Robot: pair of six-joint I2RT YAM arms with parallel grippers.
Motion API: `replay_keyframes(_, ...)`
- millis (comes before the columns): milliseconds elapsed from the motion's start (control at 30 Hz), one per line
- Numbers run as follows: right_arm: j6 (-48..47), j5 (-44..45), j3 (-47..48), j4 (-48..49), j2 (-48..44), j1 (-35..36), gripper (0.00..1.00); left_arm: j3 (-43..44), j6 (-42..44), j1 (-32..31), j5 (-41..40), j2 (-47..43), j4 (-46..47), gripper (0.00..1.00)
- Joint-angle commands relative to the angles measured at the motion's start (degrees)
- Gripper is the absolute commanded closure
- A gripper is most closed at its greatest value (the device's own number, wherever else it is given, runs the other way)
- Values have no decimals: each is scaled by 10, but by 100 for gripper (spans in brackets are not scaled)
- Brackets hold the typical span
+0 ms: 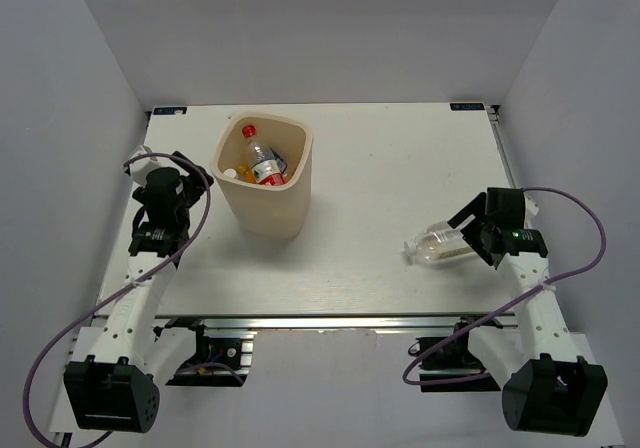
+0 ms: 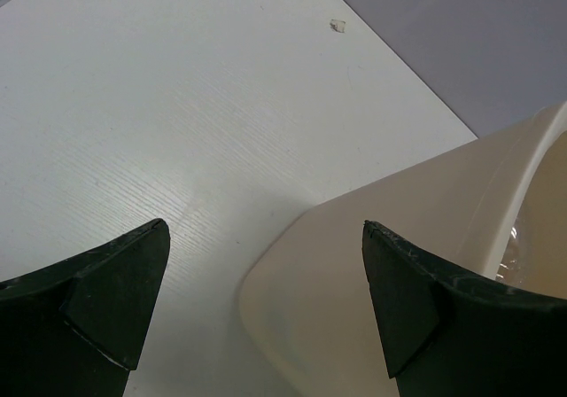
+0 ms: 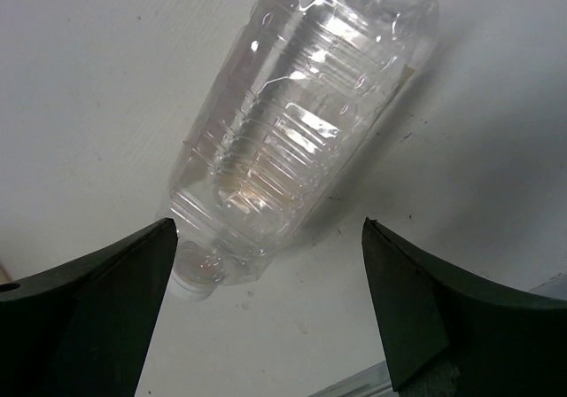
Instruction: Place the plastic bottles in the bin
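The cream bin (image 1: 268, 208) stands at the back left of the table and holds several bottles, among them a clear one with a red cap (image 1: 248, 131), a red label (image 1: 268, 173) and an orange one (image 1: 245, 175). The larger clear bottle (image 1: 438, 245) lies on its side at the right. My right gripper (image 1: 472, 234) is open just right of it. In the right wrist view the bottle (image 3: 301, 122) lies ahead, its neck end by the left finger of the open gripper (image 3: 270, 229). My left gripper (image 1: 185, 180) is open and empty, left of the bin (image 2: 399, 229).
The table's front edge and metal rail (image 1: 330, 320) lie just below the clear bottle. Grey walls close in the table on the left, back and right. A small white scrap (image 2: 337, 25) lies on the table beyond the left gripper (image 2: 264, 229).
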Motion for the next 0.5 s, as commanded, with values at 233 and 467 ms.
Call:
replay_keyframes(233, 57, 50, -5, 41, 33, -1, 11, -9, 7, 2, 25, 4, 32, 2)
replay_keyframes(467, 77, 67, -6, 101, 90, -1, 11, -13, 9, 2, 44, 12, 41, 2)
